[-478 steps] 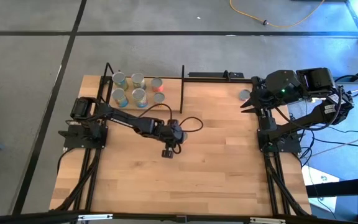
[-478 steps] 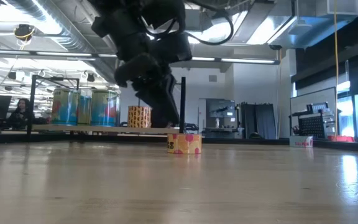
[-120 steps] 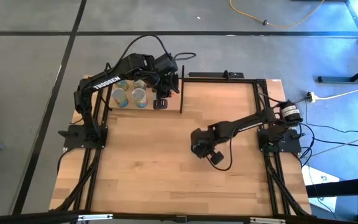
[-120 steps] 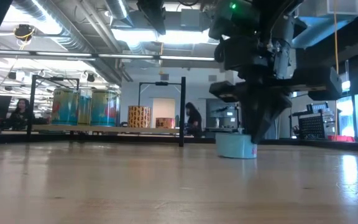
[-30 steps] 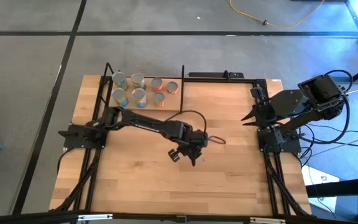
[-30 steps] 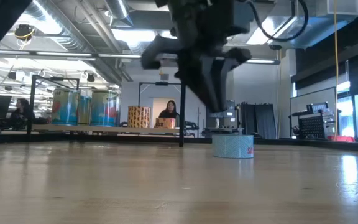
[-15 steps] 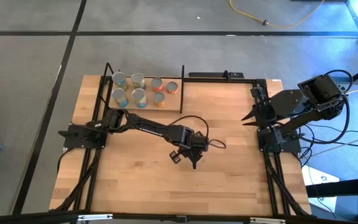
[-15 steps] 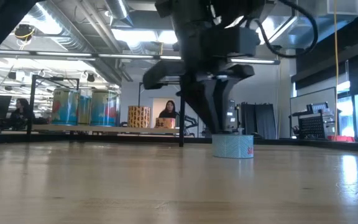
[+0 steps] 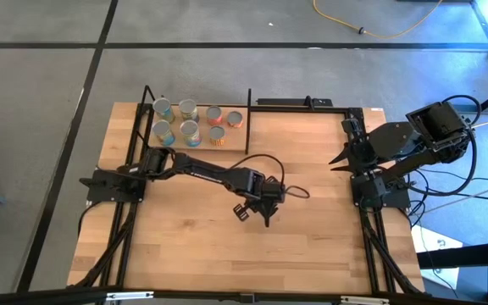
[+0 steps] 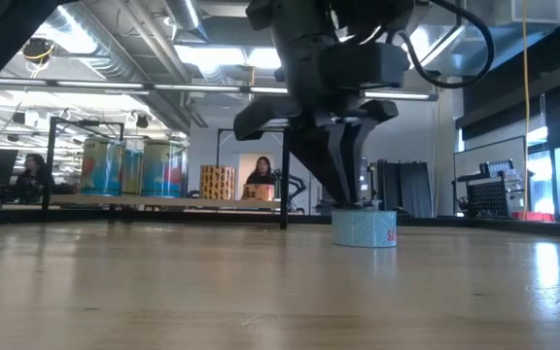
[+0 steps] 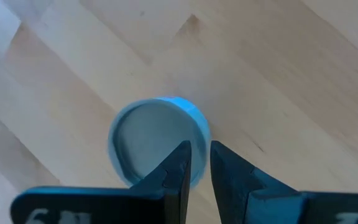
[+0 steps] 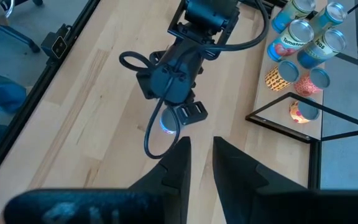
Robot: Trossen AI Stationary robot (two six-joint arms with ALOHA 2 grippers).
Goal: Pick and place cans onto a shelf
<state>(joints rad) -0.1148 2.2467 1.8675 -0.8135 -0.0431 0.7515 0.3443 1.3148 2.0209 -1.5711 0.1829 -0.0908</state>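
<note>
My left claw [image 11: 196, 171] hovers over the blue can [image 11: 157, 138], fingers nearly together, gripping nothing. Should spread them wide, centre, then descend. Right claw [image 12: 197, 163] waits, fingers narrowly apart.

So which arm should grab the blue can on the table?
Left. Its end effector hangs right above the blue can, fingers nearly closed. The right end effector is parked at the table's right edge.

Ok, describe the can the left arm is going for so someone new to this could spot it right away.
Start at the wooden table and follow the left arm to its pincer near the middle. Directly beneath sits a short light-blue can with a grey top. It stands alone on bare wood, while the other cans cluster on the shelf.
</note>
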